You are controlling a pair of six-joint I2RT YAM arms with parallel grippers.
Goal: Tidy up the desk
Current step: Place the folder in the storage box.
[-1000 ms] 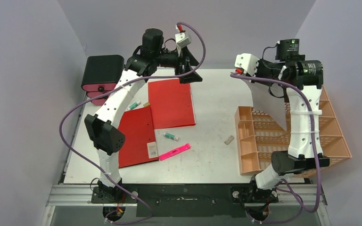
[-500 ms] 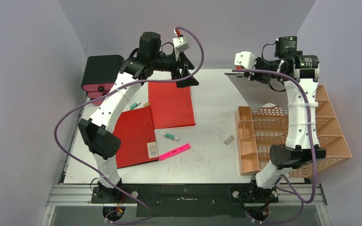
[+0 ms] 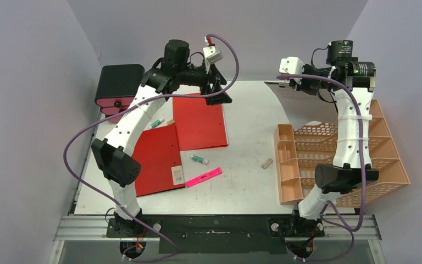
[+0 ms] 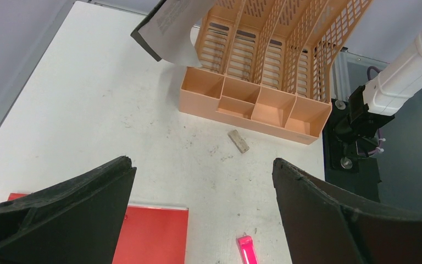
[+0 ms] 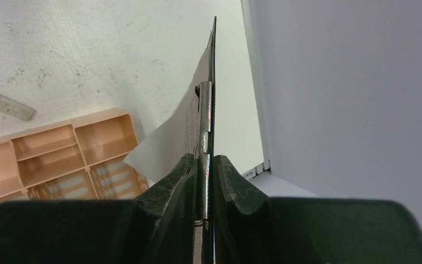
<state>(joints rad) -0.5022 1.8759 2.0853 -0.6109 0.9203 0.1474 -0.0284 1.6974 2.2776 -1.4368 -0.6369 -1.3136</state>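
Observation:
The white desk holds loose stationery. My right gripper is raised over the desk's back right, shut on the metal clip end of a black clipboard whose white sheet hangs over the orange rack. In the right wrist view the clipboard runs edge-on between the shut fingers of the right gripper. My left gripper hangs open above the back edge of a red folder. Seen from its own wrist, the left gripper has the desk and the pink highlighter in view between its jaws.
An orange perforated rack sits at the right. A second red folder, a pink highlighter, a green-and-white marker, a teal pen and a small grey block lie on the desk. A black drawer box stands back left.
My right arm has turned the clipboard slightly, and its sheet now hangs flatter. The left gripper has shifted slightly and stays open.

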